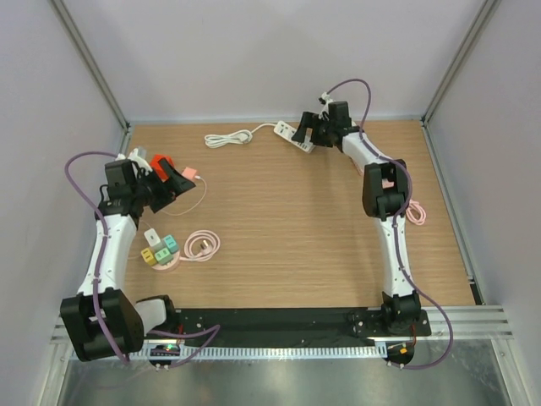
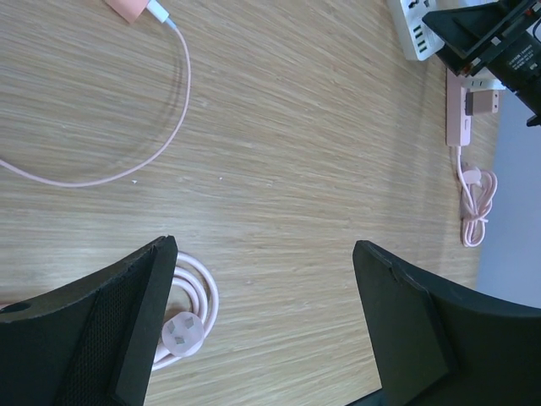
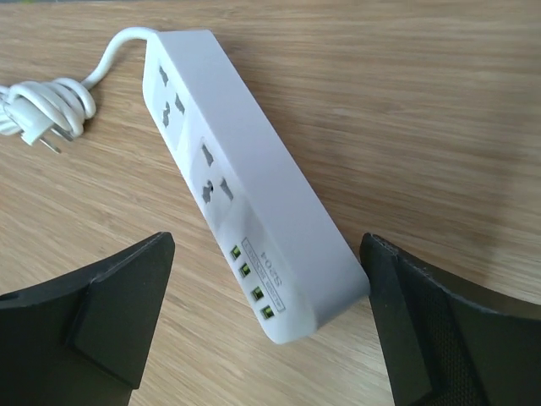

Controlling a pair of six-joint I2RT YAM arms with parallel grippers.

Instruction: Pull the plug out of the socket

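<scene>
My left gripper (image 2: 265, 254): fingers wide, over bare wood near the left edge.
My right gripper (image 3: 264, 254): fingers wide, straddling the white power strip (image 3: 245, 178) near the far edge.
The plug (image 2: 483, 102): seated in the pink socket strip (image 2: 457, 118), toward the right edge.

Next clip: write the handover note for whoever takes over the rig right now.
Left gripper: open, empty, over the table near a pink cable.
Right gripper: open, empty, straddling the USB end of the white strip.
Its sockets are empty; its cord lies coiled beside it.
Pink strip, further right, seems to carry a plug.
Done: nothing certain. Left: grip that plug, pull it out.
</scene>
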